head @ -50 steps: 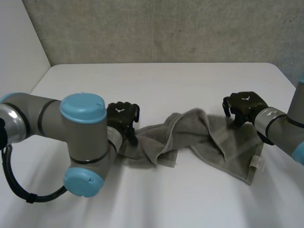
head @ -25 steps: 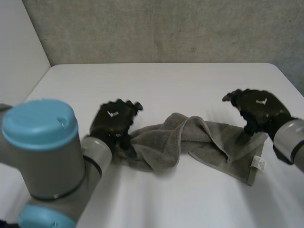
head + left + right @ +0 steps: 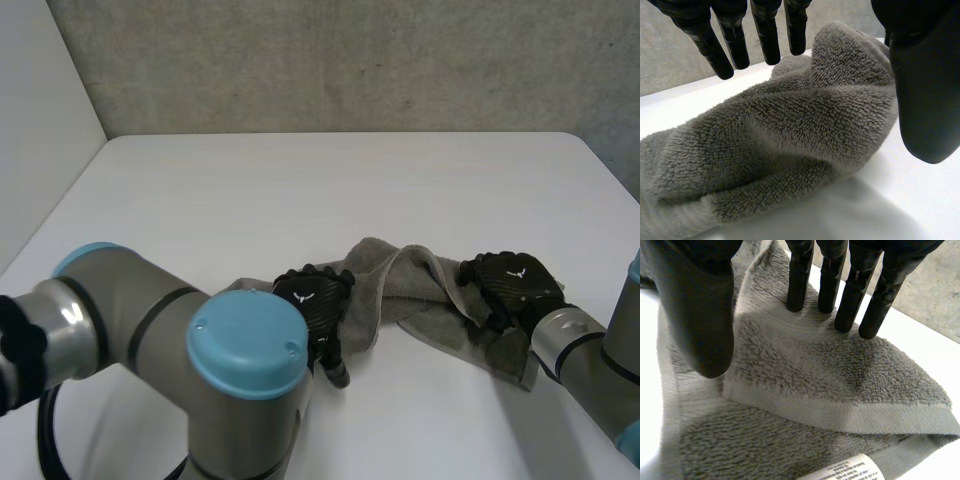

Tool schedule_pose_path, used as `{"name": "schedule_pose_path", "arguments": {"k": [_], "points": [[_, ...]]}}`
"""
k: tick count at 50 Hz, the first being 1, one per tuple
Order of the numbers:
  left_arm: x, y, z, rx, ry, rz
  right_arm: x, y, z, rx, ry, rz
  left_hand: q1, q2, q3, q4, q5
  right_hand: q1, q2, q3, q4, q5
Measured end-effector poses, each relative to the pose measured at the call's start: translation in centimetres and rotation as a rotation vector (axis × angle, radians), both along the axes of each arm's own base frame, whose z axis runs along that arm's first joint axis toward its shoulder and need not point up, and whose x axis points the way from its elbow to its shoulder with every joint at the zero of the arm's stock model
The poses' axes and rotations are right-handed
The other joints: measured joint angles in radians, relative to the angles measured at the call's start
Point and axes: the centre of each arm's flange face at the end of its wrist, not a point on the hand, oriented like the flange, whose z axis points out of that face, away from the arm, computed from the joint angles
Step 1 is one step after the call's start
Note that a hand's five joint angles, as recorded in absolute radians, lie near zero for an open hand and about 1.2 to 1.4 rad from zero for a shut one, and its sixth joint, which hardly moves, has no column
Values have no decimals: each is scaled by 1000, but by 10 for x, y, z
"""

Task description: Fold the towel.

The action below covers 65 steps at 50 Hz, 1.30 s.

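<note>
Item: grey terry towel (image 3: 405, 285), unfolded. It lies bunched and twisted on the white table (image 3: 300, 190), toward my near edge. I read its long axis as running across the table from one arm to the other.

Left hand (image 3: 312, 298): placed over the towel's left-middle part. In its wrist view the fingers (image 3: 765, 35) are straight and spread above a thick rumpled ridge, with the thumb (image 3: 922, 90) standing apart beside that ridge. Nothing is pinched.

Right hand (image 3: 512, 285): placed on the towel's right end. In its wrist view the straight fingertips (image 3: 827, 287) rest on a flat hemmed flap and the thumb (image 3: 700, 305) hangs just above the cloth. I see no grasp here either. The care label (image 3: 847, 472) lies near the hem below the palm.

Governing relation: the right end of the towel sits beneath its own hand and the left end sticks out to the left of the left hand, so neither arm has to reach across. In my judgement, closing thumb against fingers would take hold on both sides, and the cloth could then be drawn out along its long axis before any fold.
</note>
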Motion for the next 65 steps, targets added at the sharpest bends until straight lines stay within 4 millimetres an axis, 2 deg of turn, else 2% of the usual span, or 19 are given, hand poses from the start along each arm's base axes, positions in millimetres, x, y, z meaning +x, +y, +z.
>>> {"name": "schedule_pose_path", "arguments": {"k": [8, 10, 15, 17, 22, 25, 30, 33, 35, 38, 40, 42, 45, 50, 54, 61, 65], "points": [[-14, -13, -13, 14, 46, 46, 2, -9, -5, -22, 5, -30, 0, 0, 0, 0, 0, 70, 74, 64, 64, 66], [-16, -15, -16, 17, 54, 57, 3, -10, -5, -30, 5, -31, 0, 0, 0, 0, 0, 167, 165, 155, 155, 153], [-18, -23, -21, 5, 67, 111, 4, -14, -6, -63, 0, -39, 0, 1, 1, 0, 7, 736, 755, 734, 736, 733], [-18, -26, -22, -9, 70, 140, 4, -15, -5, -73, -2, -41, 1, 5, 4, 2, 22, 825, 817, 820, 826, 819], [-16, -36, -21, -65, 87, 230, 3, -16, 1, -96, -10, -43, 81, 88, 92, 80, 125, 827, 817, 826, 835, 823], [-13, -42, -18, -99, 98, 285, 0, -17, 19, -134, -33, -52, 137, 142, 147, 137, 180, 827, 817, 826, 835, 823], [0, -58, -9, -145, 112, 385, -9, -19, 70, -230, -134, -61, 146, 149, 158, 144, 190, 828, 817, 826, 835, 823], [12, -73, 6, -179, 126, 450, -16, -18, 103, -264, -209, -36, 179, 179, 191, 177, 218, 829, 817, 826, 836, 823], [18, -79, 15, -194, 134, 473, -19, -17, 116, -265, -237, -21, 222, 225, 236, 223, 262, 829, 817, 826, 836, 823], [27, -88, 30, -220, 152, 504, -24, -15, 135, -254, -269, 1, 436, 442, 453, 444, 454, 829, 817, 826, 838, 823], [32, -94, 40, -236, 169, 517, -27, -12, 145, -240, -287, 14, 757, 760, 769, 765, 760, 829, 817, 826, 838, 823], [35, -97, 45, -245, 181, 520, -28, -11, 151, -234, -296, 22, 955, 958, 967, 958, 967, 829, 817, 826, 838, 823], [37, -100, 51, -251, 195, 510, -28, -9, 158, -234, -304, 31, 1107, 1168, 1193, 1167, 1165, 829, 817, 826, 839, 823], [39, -102, 53, -241, 199, 454, -28, -10, 162, -238, -300, 37, 1107, 1174, 1213, 1175, 1173, 829, 817, 826, 839, 823], [43, -106, 48, -226, 162, 398, -27, -16, 155, -222, -282, 38, 1107, 1174, 1215, 1175, 1176, 830, 817, 831, 839, 823], [54, -122, 35, -227, -33, 288, -17, -42, 115, -127, -149, 74, 1107, 1174, 1216, 1175, 1176, 831, 817, 831, 839, 823], [59, -138, 27, -246, -181, 225, -2, -57, 86, -62, -4, 135, 1107, 1180, 1218, 1175, 1176, 831, 817, 831, 839, 823]]}}
